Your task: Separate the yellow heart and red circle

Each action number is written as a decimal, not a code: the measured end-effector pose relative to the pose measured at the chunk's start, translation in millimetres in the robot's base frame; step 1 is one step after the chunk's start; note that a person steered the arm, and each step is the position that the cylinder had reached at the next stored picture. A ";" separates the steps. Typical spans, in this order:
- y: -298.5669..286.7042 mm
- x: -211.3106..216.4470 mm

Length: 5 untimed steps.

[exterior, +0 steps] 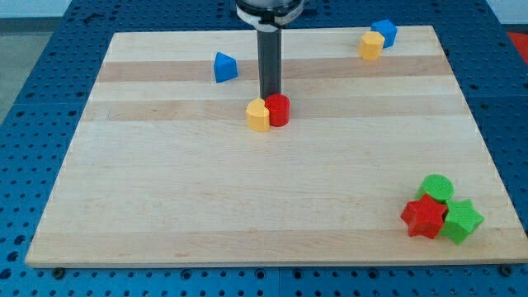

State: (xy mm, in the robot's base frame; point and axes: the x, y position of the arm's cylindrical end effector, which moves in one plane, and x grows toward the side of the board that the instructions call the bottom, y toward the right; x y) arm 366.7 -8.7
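**Tip parked right behind the yellow-and-red pair**

Look at the middle of the upper half of the frame: your yellow heart (258,115) and red circle (278,110) sit touching, heart on the view's left, circle on the view's right. My tip (271,94) is just behind them, toward the view's top, right about where the two meet. Whether it is already touching them, you cannot tell from here.

There is no claw on this arm, only the rod, so nothing is released, clenched or grasped; it is all pushing.

How will they handle? Judging by looks, both are small, rigid, light blocks that should slide easily on the smooth wooden counter (165,206). You cannot take hold of them, so pick your contact. The circle's round side will likely roll off a glancing push, so meet it square. The heart's flatter flank looks the steadier face. Driving down the seam may wedge them apart, but could shove both along together.

No containers anywhere. Elsewhere: a blue block (224,67) upper left, a blue block (384,32) touching a yellow block (370,45) upper right, and a cluster lower right of green circle (436,188), red star (424,218) and green star (460,220), well apart from your pair.
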 end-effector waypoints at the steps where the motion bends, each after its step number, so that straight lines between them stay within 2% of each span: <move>1: 0.6 6.3; 2: 6.1 12.2; 5: 31.0 97.1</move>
